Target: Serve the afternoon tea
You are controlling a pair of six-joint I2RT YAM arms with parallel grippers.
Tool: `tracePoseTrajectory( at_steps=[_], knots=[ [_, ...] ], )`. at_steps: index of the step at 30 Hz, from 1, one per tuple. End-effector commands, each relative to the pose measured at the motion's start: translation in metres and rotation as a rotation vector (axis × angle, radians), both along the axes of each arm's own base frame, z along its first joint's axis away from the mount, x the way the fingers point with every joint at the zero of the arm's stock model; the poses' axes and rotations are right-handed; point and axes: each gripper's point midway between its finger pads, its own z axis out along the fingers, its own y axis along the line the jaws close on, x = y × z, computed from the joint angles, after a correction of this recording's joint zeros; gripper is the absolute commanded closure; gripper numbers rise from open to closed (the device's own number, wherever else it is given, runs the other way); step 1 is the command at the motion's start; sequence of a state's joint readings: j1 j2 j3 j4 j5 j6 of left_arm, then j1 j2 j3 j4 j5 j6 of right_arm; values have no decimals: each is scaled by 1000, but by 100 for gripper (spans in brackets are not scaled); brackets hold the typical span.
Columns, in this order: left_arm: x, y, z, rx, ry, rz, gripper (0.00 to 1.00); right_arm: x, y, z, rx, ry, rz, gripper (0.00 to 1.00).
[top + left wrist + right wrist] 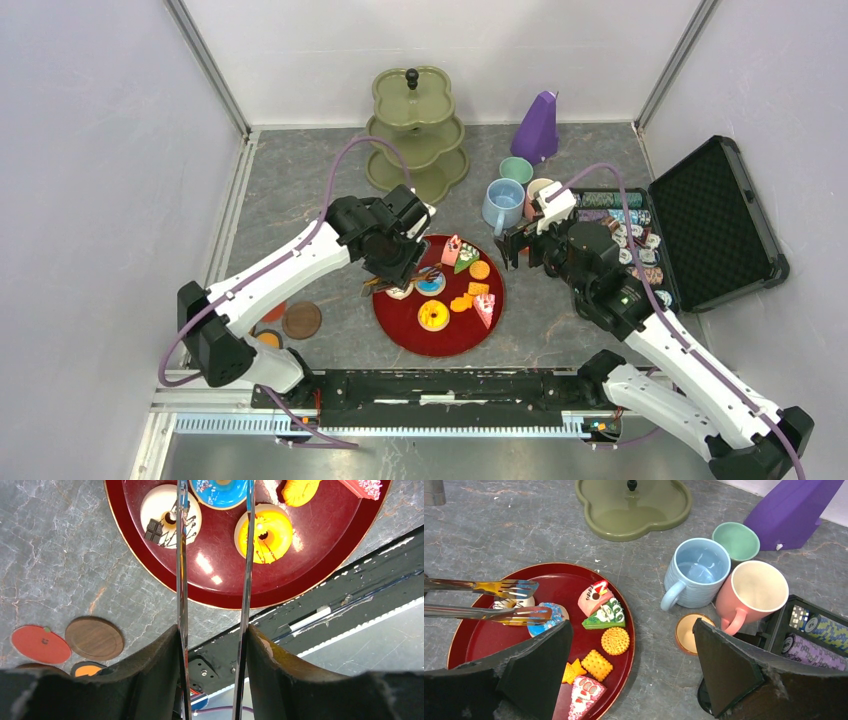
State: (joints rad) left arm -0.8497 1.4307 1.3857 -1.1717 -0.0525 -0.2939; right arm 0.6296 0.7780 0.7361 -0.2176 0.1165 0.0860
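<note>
Left end effector (212, 635) is clamped on a pair of metal tongs (181, 580), jaws pressed against the two blades. The tongs reach out over the red plate (440, 340), forked tips either side of the blue donut (220, 492). Can't tell whether the tips actually touch it.

Beside that on the plate:
- White donut w/ choc drizzle (162, 517) on one side of the blades, yellow donut (264, 532) on the other.
- Pink cake slice (594, 597) and green cake slice (604, 616) lie side by side and touching, towards the far side of the plate.
- Round biscuit (615, 640), square biscuit (597, 664) and star biscuit (574, 671) are clustered nearer the right rim.
- A strawberry cake slice (584, 695) lies at the right edge.

Right end effector (631, 630) is spread wide w/ nothing in it, hanging over the desk (300, 200) between plate and mugs.

Blue mug (699, 572) and pink mug (756, 592) stand upright and touching. The green mug (736, 541) is just behind them. The small orange cup (689, 632) sits on the desk in front of the blue and pink mugs.

The green tiered stand (415, 130) is at the back. The purple metronome (537, 128) is to its right, near the green mug. An open black case (715, 220) w/ poker chips (640, 250) lies far right. The brown coaster (94, 638) and red coaster (41, 644) lie on the desk, left of the plate.
</note>
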Motion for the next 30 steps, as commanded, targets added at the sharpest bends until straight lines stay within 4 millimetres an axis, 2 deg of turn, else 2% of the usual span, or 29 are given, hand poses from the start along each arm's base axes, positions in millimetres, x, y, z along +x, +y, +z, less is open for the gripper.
tracePoseTrajectory(
  at_steps=[1, 16, 23, 30],
  knots=[
    [15, -12, 13, -18, -64, -70, 44, 0, -4, 2, 13, -9, -24, 2],
    [13, -22, -1, -9, -2, -128, 42, 0, -5, 0, 10, -8, -31, 2],
    [12, -21, -1, -6, -3, -139, 39, 0, -5, -3, 15, -5, -30, 2],
    [10, -19, -10, 17, 18, -140, 39, -2, -6, -8, 15, 4, -34, 2]
  ],
)
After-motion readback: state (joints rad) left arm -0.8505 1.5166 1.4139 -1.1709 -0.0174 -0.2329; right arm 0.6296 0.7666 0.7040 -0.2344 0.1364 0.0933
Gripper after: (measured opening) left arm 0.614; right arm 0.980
